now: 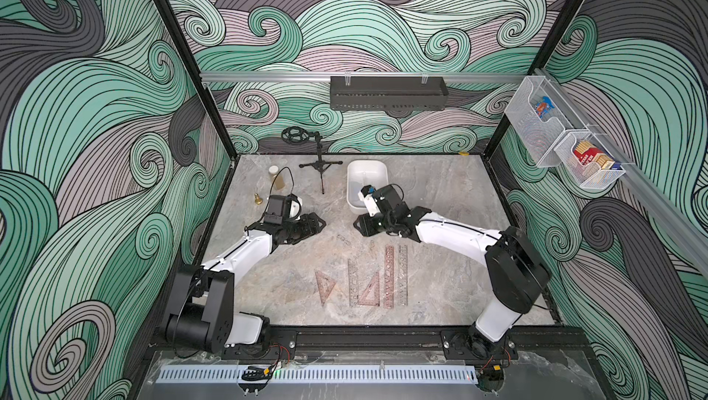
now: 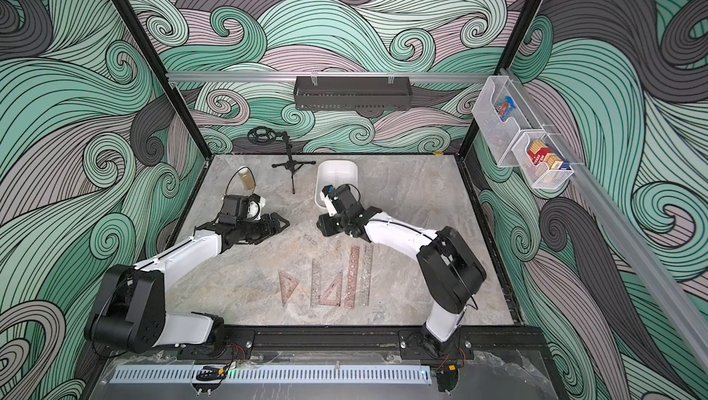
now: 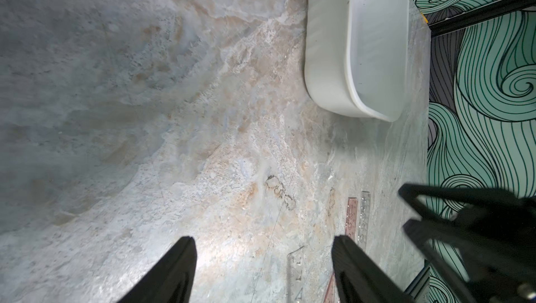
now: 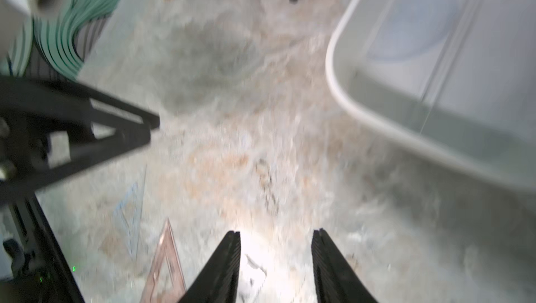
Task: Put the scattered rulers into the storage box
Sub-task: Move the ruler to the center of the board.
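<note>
Because the rulers point(image 1: 353, 283) are thin, flat sheets of see-through plastic lying flush on the desk point(image 1: 440, 225), we judge them light and stiff but slick, with no raised edge for a finger to catch. They lie in a row near the front of the desk, well apart from the storage box point(image 1: 367, 174), which stands toward the back. The clear ones nearly vanish against the marbled surface. The pinkish-brown ruler point(image 1: 389, 277) and the set square point(image 1: 369, 291) beside it are easier to pick out.

Our left hand point(image 3: 262, 239) hovers above bare desk with its fingers spread wide and nothing between them. Our right hand point(image 4: 277, 232), close to the near end of the box, has its fingers partly apart and is also empty.

We would take a long ruler across its narrow width near the middle, so it does not swing. Pressing one end down may tip the other up. A set square we would pinch by one side, firmly, since the plastic may slip.
</note>
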You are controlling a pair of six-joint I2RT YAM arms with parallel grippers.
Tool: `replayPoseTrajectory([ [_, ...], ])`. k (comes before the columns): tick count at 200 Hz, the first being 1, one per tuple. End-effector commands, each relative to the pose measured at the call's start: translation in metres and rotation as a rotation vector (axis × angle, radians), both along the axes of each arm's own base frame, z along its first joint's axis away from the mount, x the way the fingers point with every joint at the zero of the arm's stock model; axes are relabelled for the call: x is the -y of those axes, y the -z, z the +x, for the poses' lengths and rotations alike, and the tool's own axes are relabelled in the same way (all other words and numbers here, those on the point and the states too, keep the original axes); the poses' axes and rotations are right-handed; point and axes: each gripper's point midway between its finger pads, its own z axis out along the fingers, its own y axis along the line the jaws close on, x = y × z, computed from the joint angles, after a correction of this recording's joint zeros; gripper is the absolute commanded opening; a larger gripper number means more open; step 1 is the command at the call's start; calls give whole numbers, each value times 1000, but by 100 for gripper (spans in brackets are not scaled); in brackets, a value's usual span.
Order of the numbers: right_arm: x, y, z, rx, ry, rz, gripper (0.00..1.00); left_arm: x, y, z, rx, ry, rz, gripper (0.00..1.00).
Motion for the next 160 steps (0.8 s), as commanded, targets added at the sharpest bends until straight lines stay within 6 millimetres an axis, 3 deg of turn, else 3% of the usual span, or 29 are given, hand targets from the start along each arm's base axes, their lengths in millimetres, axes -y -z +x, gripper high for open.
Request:
replayPoseTrajectory([
  [1,7,-8,-17,24,39,40,44,9,1,-15,-24,39,-34,76],
  [32,-11,-5,-63,27,-36,46,45,16,10,-25,-53,65,-48,76],
  [65,-30,12,-104,76,-131,-24,50,17,14,-25,-67,65,-46,76],
  [105,-19,41,-108,94,-141,-131,50,16,16,-21,-71,65,-36,76],
  [160,-19,70,-113,58,-176,-173,48,15,24,-21,-89,66,-28,76],
])
